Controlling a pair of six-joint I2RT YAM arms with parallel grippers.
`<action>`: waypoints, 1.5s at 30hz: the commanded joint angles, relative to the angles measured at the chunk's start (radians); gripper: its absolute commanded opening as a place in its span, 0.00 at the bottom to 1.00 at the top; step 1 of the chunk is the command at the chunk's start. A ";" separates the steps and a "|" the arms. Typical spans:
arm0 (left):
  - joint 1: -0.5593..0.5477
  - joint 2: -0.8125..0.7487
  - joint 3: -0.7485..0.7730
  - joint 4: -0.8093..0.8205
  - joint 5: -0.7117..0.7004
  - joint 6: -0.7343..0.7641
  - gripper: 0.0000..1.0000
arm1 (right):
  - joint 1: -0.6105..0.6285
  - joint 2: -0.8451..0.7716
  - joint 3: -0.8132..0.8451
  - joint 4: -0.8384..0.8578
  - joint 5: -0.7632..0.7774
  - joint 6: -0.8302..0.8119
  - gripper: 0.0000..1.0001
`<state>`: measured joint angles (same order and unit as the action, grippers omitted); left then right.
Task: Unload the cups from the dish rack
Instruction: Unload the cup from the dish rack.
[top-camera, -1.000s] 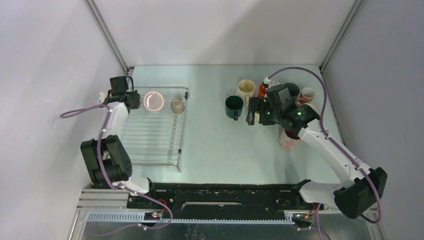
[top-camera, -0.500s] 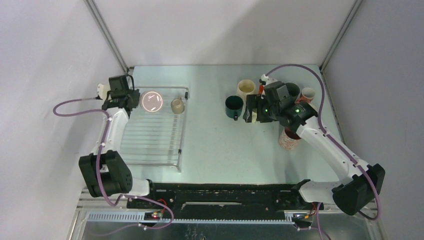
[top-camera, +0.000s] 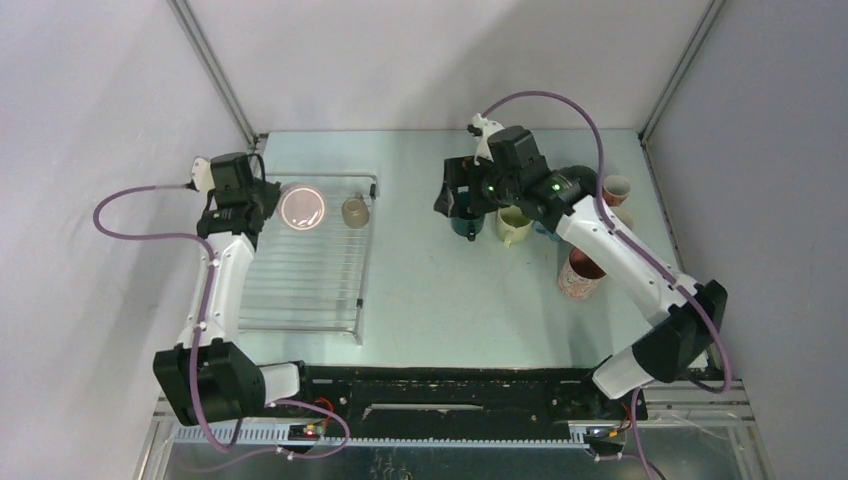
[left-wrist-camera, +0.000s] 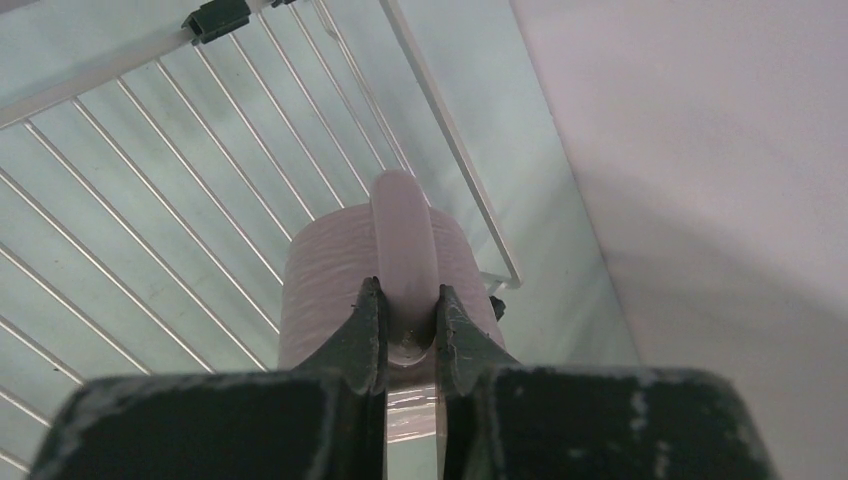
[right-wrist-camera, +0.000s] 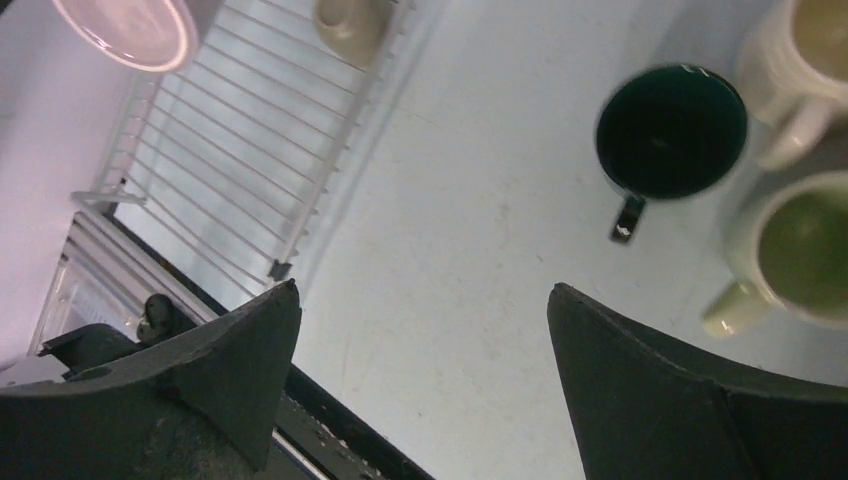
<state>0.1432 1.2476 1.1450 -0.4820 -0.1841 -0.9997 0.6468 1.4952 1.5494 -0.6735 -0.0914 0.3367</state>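
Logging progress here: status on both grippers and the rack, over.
Left fingers shut on handle of pink cup, at far end of dish rack. Right fingers open, empty. Beige cup also in rack. Nothing blocking.

The top camera sits high up at the near side and looks down on the whole table (top-camera: 420, 290). The left wrist camera is very close to the pink cup (left-wrist-camera: 330, 290) and looks down past it at the rack (left-wrist-camera: 447, 130). The right wrist camera is higher up, looking down at the table and the green cup (right-wrist-camera: 670, 130). It sees the rack and pink cup too, like the top camera.
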 joint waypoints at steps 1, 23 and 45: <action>-0.006 -0.088 0.023 0.073 0.064 0.071 0.00 | 0.011 0.082 0.102 0.077 -0.148 -0.055 1.00; -0.090 -0.234 -0.009 0.092 0.443 0.251 0.00 | 0.015 0.451 0.467 0.218 -0.660 -0.107 1.00; -0.245 -0.156 0.065 0.181 0.587 0.252 0.00 | -0.131 0.598 0.467 0.500 -1.006 0.194 1.00</action>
<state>-0.0830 1.0996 1.1419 -0.4603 0.3340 -0.7246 0.5350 2.0670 2.0251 -0.2676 -1.0248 0.4442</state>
